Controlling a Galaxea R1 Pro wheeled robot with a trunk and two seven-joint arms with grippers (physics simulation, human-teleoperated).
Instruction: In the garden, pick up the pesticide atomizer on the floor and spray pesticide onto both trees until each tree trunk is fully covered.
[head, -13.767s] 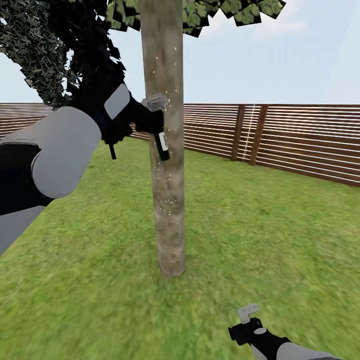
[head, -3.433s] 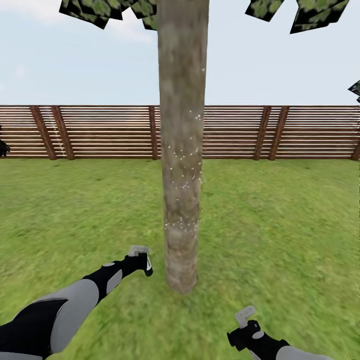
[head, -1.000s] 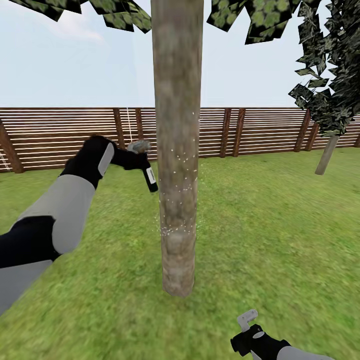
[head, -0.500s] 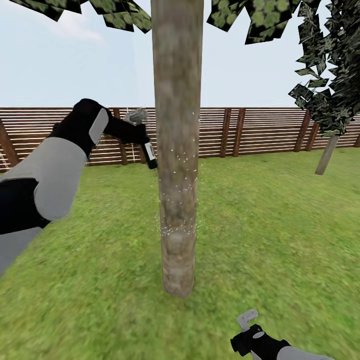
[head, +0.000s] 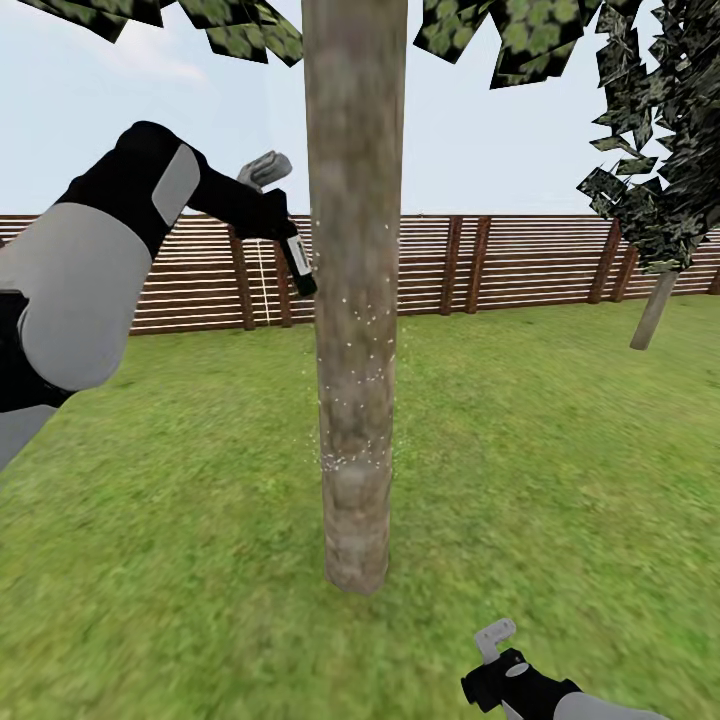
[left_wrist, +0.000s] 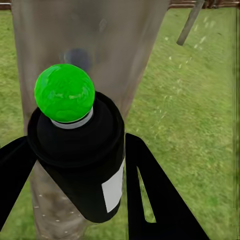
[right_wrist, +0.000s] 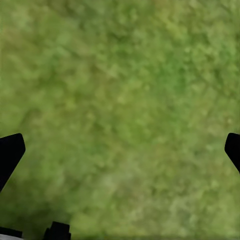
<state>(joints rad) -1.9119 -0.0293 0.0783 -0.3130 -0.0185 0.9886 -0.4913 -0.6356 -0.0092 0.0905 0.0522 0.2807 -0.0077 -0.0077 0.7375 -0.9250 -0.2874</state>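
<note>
Black and grey, the right gripper (head: 497, 640) hung low over the lawn (head: 520, 430) with its fingers (right_wrist: 10, 152) spread wide and holding nothing. Beyond it the tree trunk (head: 355, 300) rose from the grass, speckled with white pesticide (head: 350, 400) along its middle, and the left gripper (head: 272, 215) was raised just beside it with its fingers (left_wrist: 150, 195) closed on the pesticide atomizer (head: 297, 262), whose lower end nearly touched the bark. Farthest back ran the wooden slat fence (head: 520, 265), with a second tree (head: 655, 150) near it.
</note>
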